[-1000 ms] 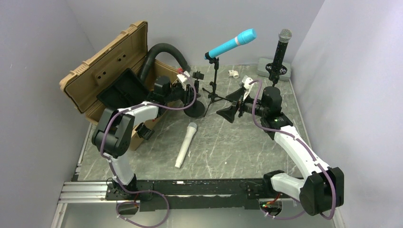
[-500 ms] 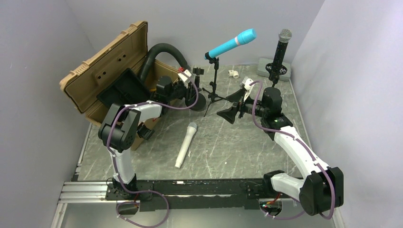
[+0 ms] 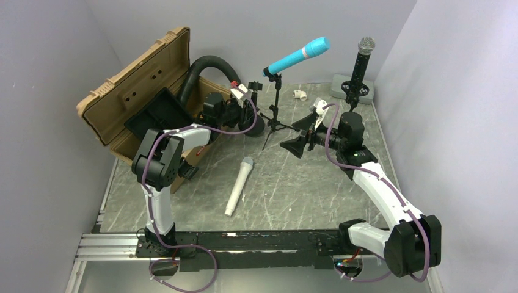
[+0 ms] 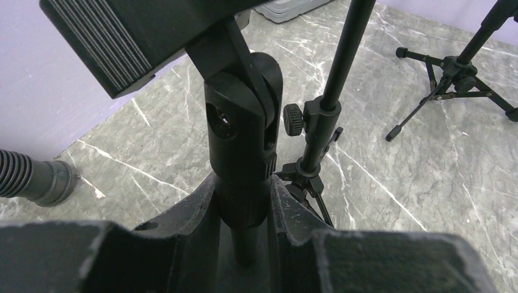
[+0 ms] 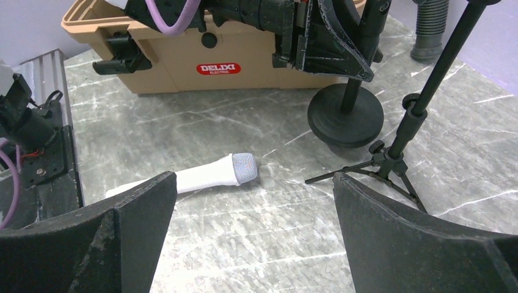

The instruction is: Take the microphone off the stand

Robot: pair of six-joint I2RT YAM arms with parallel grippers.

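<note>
The left hand (image 4: 241,210) is closed partway around the black stem of the round-base stand (image 4: 241,134), one finger pressed to each side of the post just below its swivel joint. The ribbed black clip (image 4: 122,36) on top of that stand fills the upper left of the left wrist view. In the right wrist view the stand's disc base (image 5: 345,116) looks to sit on the grey marbled surface (image 3: 305,189), at upper right of centre. The right hand (image 3: 297,136) hangs spread wide with nothing between its fingers, right of centre in the overhead view and pointing towards the stands. A white microphone (image 3: 238,186) lies flat on the surface in the middle of the overhead view, apart from both hands, mesh head towards the top of the frame. Just right of the gripped stand is a tripod stand (image 3: 276,110) carrying a tilted blue microphone (image 3: 297,56) at top centre. A black microphone (image 3: 360,64) stands upright at upper right. An open tan case (image 3: 134,79) and a black hose (image 3: 211,64) occupy the upper left.
</note>
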